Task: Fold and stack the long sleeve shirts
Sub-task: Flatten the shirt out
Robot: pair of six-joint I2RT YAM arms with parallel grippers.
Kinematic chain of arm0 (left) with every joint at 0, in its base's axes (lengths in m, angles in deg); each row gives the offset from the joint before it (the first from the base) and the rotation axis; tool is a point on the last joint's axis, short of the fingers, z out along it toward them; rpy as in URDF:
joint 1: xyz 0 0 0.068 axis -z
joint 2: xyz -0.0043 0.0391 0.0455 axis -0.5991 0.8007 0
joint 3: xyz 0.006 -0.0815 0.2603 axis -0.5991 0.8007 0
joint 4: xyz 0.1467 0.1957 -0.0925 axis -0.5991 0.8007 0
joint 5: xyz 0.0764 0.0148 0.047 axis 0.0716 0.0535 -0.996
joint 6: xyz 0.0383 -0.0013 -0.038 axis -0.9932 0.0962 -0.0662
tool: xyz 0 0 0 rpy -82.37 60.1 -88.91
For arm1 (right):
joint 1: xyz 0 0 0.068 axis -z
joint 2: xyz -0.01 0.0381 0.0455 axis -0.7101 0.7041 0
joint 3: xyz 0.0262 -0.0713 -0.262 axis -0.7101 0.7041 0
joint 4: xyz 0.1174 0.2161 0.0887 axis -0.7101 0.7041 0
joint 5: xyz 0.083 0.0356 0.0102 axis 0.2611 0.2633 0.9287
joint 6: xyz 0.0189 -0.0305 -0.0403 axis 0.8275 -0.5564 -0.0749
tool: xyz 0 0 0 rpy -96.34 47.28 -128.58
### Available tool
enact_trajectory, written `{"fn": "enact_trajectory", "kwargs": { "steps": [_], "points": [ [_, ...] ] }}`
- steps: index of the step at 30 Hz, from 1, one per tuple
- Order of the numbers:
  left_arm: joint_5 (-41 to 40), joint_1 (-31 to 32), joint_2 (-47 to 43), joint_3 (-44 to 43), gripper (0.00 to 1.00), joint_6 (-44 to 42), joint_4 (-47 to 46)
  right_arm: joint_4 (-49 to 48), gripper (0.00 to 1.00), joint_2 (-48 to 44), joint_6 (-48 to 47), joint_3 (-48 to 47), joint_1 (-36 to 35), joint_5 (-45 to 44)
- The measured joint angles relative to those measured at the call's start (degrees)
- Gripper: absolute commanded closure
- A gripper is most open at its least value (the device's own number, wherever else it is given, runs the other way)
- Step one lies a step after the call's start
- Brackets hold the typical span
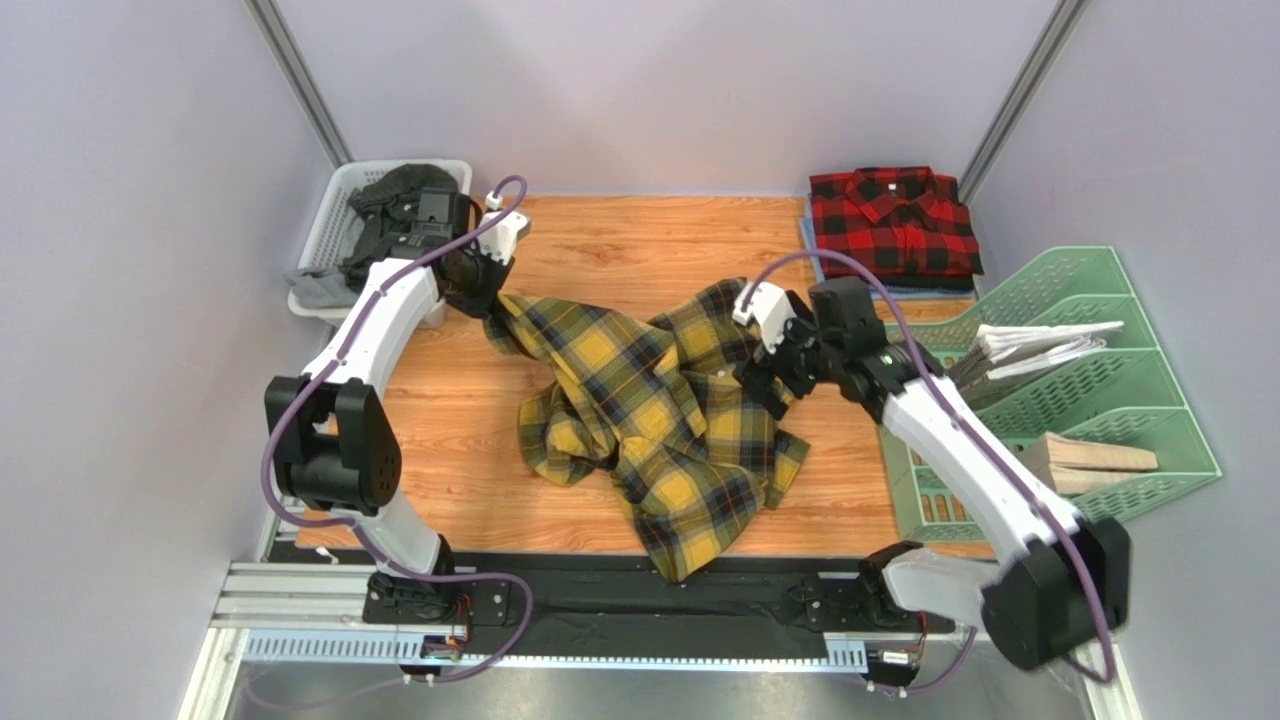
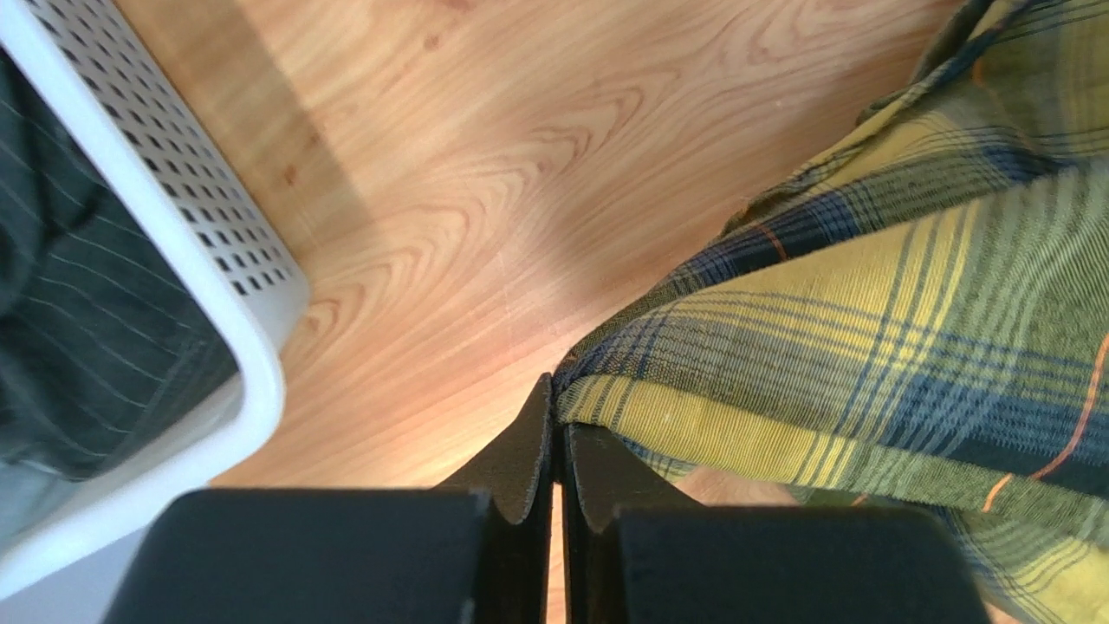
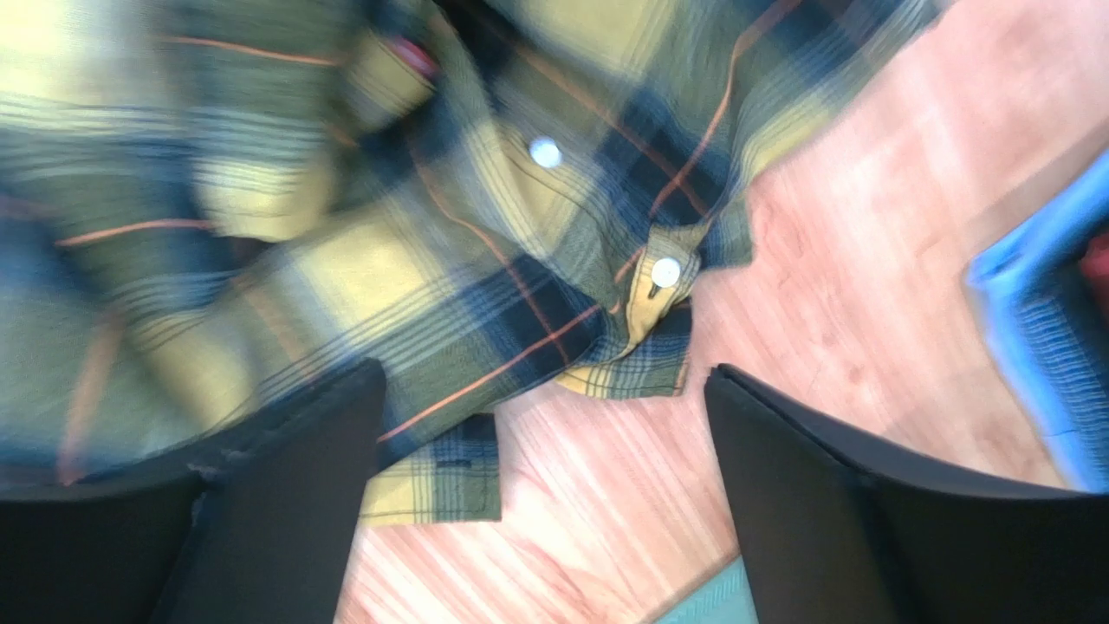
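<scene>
Beneath the wide-open right gripper (image 3: pixel 544 380) lies the yellow shirt (image 1: pixel 661 420), left gripper (image 2: pixel 560 414) pinching its edge.

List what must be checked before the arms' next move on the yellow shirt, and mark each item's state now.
1. Left pincer shut on an edge of the yellow plaid shirt: ok.
2. Right pincer open, with nothing between its jaws: ok.
3. Right pincer clear of the cloth below it: cannot tell, the right wrist view is blurred.
4. Yellow plaid shirt lying flat and ready to fold: not ok, it is a crumpled heap.
5. Shirt edge clear of the white basket: ok, bare wood lies between them.
6. Red plaid shirt folded at the far right as the base of the stack: ok.
</scene>
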Motion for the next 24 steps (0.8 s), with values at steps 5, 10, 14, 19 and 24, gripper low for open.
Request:
{"fn": "enact_trajectory", "kwargs": {
  "steps": [5,10,14,19,24],
  "points": [
    [-1.31,-0.11,1.86,0.00,1.00,2.69,0.26,1.62,0.00,-18.10,-0.09,5.27,-8.24,2.29],
    [-1.53,-0.11,2.51,0.00,1.00,4.17,0.26,3.82,0.00,-22.16,-0.68,13.70,-12.66,5.25],
    [-1.55,-0.11,2.62,0.07,1.00,4.48,0.31,6.16,0.00,-18.75,-2.25,18.71,-17.62,5.22],
    [-1.51,-0.11,2.62,0.07,1.00,4.46,0.79,4.96,0.00,-18.62,-4.39,22.12,-26.32,4.92],
    [-1.46,-0.11,2.62,0.07,1.00,4.31,1.75,0.70,0.04,-17.25,-5.79,27.39,-34.42,2.14]
  ]
}}
